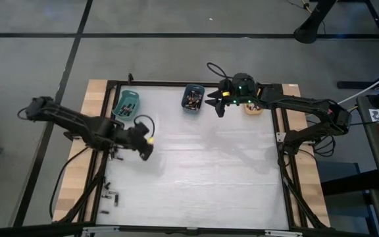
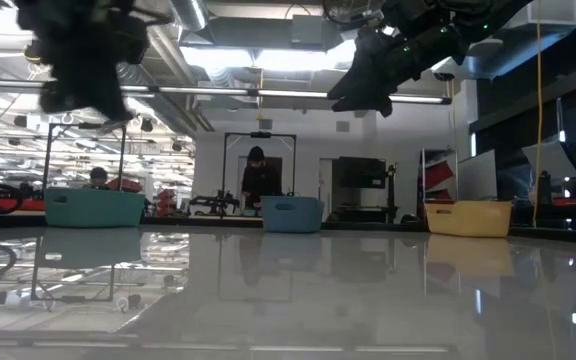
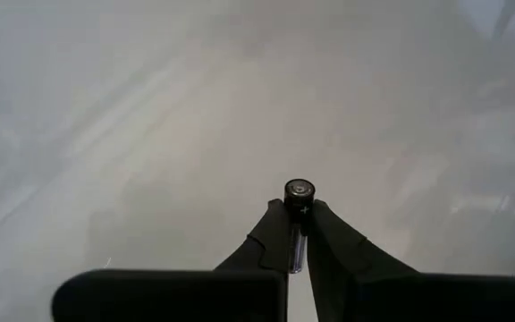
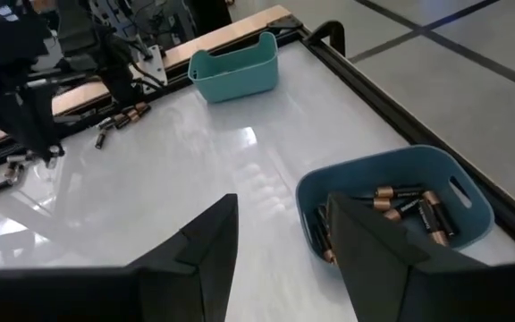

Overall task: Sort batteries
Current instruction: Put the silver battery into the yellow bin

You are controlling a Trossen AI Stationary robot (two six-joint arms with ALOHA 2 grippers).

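On the left of the high view my left gripper [image 1: 143,146] is raised over the table's left side, fingers pinched tight on a single battery [image 3: 298,192] — the left wrist view shows the cell standing lengthwise between the tips, its silvery end poking out past them. My judgement: the step in hand is carrying this cell to its bin. To do it well I'd keep the grip firm, travel with the wrist level so the cell can't slide out endwise, and let go only once it's squarely above the right bin's mouth (which bin suits this cell I can't tell).

Loose batteries [image 1: 112,196] lie at the lower left of the high view, a small handful, too tiny to count.

Bins, left to right along the top of the table: three — a teal bin [image 1: 126,105], a blue bin [image 1: 193,99] holding several coppery-banded cells, and an orange bin [image 1: 254,108] partly hidden.

My right gripper [image 1: 220,103] hovers just right of the blue bin, fingers partway open and empty.
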